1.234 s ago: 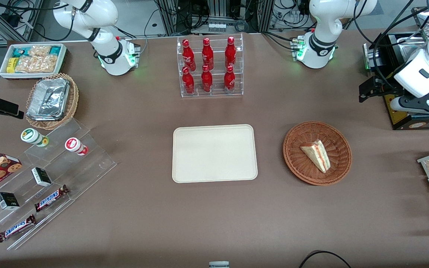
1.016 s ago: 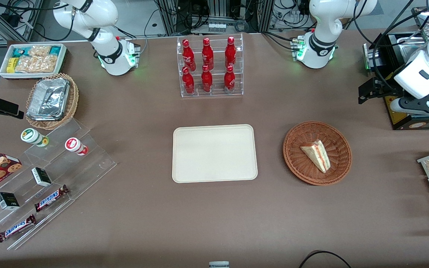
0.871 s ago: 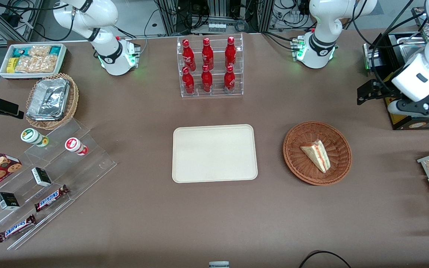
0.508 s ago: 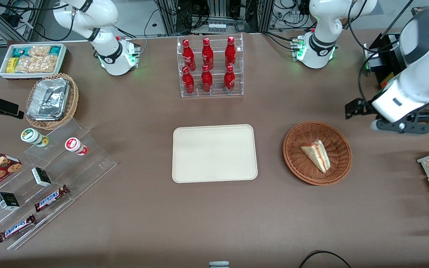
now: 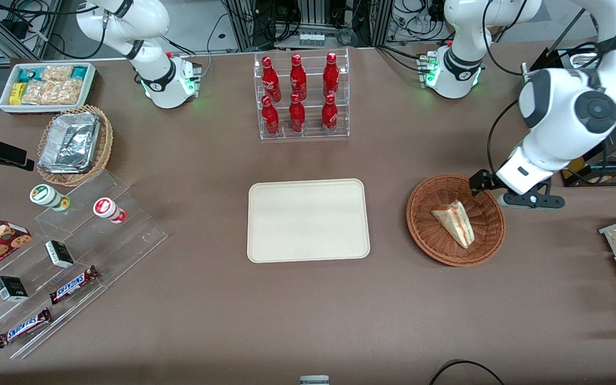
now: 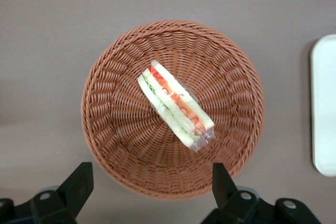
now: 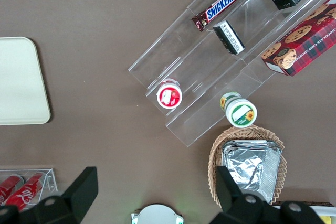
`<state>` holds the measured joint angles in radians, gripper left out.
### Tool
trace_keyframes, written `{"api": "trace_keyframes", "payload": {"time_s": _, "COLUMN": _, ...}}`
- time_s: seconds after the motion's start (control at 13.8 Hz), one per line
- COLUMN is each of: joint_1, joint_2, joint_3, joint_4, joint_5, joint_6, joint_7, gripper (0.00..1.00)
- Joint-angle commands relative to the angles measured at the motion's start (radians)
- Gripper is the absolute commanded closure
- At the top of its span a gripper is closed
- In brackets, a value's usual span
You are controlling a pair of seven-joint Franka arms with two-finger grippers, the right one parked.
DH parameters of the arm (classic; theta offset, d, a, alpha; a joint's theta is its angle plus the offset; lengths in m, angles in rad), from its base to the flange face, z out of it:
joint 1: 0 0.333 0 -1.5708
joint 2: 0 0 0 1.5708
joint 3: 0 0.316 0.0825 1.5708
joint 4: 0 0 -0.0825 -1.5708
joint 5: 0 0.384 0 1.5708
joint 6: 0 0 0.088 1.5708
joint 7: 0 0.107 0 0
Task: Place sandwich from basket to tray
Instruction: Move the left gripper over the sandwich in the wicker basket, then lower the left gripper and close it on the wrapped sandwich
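Hovering above the rim of the basket (image 5: 455, 219) on the working arm's side, the gripper (image 6: 148, 195) has its jaws spread wide, holding nothing. The sandwich (image 5: 453, 222) lies slantwise in the middle of the basket, untouched, and the tray (image 5: 308, 220) sits bare, apart from the basket toward the parked arm's end of the desk.

The likely trouble is alignment — the wedge lies diagonally to the jaws, so closing without turning the wrist could catch a corner and spin or squash the soft bread. A descent too near the rim could also snag the wicker.

The wrist view shows the filling layers and a clear wrapper round the sandwich (image 6: 175, 105); the front view alone shows the whole tray — the wrist view catches only its edge.
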<state>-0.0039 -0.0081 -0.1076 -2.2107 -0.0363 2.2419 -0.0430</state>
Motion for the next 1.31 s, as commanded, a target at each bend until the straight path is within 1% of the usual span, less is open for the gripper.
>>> {"api": "trace_keyframes", "payload": {"time_s": 0.0, "joint_1": -0.014, "joint_2": -0.010, "joint_3": -0.011, "joint_4": -0.047, "joint_5": -0.002, "joint_6": 0.065, "joint_7": -0.163, "gripper": 0.00}}
{"api": "trace_keyframes", "payload": {"time_s": 0.22, "joint_1": -0.065, "joint_2": 0.032, "joint_3": -0.011, "joint_4": -0.056, "joint_5": 0.001, "joint_6": 0.133, "joint_7": -0.481, "gripper": 0.00}}
{"api": "trace_keyframes", "payload": {"time_s": 0.36, "joint_1": -0.073, "joint_2": 0.054, "joint_3": -0.011, "joint_4": -0.055, "joint_5": 0.001, "joint_6": 0.148, "joint_7": -0.566, "gripper": 0.00}}
{"api": "trace_keyframes", "payload": {"time_s": 0.58, "joint_1": -0.073, "joint_2": 0.092, "joint_3": -0.011, "joint_4": -0.056, "joint_5": 0.001, "joint_6": 0.191, "joint_7": -0.750, "gripper": 0.00}}
{"api": "trace_keyframes", "payload": {"time_s": 0.65, "joint_1": -0.073, "joint_2": 0.108, "joint_3": -0.011, "joint_4": -0.055, "joint_5": 0.001, "joint_6": 0.197, "joint_7": -0.788, "gripper": 0.00}}
{"api": "trace_keyframes", "payload": {"time_s": 0.8, "joint_1": -0.073, "joint_2": 0.135, "joint_3": -0.009, "joint_4": -0.050, "joint_5": 0.001, "joint_6": 0.202, "joint_7": -0.802, "gripper": 0.00}}
{"api": "trace_keyframes", "payload": {"time_s": 0.94, "joint_1": -0.073, "joint_2": 0.170, "joint_3": -0.009, "joint_4": -0.050, "joint_5": 0.003, "joint_6": 0.249, "joint_7": -0.837, "gripper": 0.00}}
{"api": "trace_keyframes", "payload": {"time_s": 1.23, "joint_1": -0.073, "joint_2": 0.236, "joint_3": -0.009, "joint_4": -0.043, "joint_5": 0.013, "joint_6": 0.295, "joint_7": -0.845, "gripper": 0.00}}
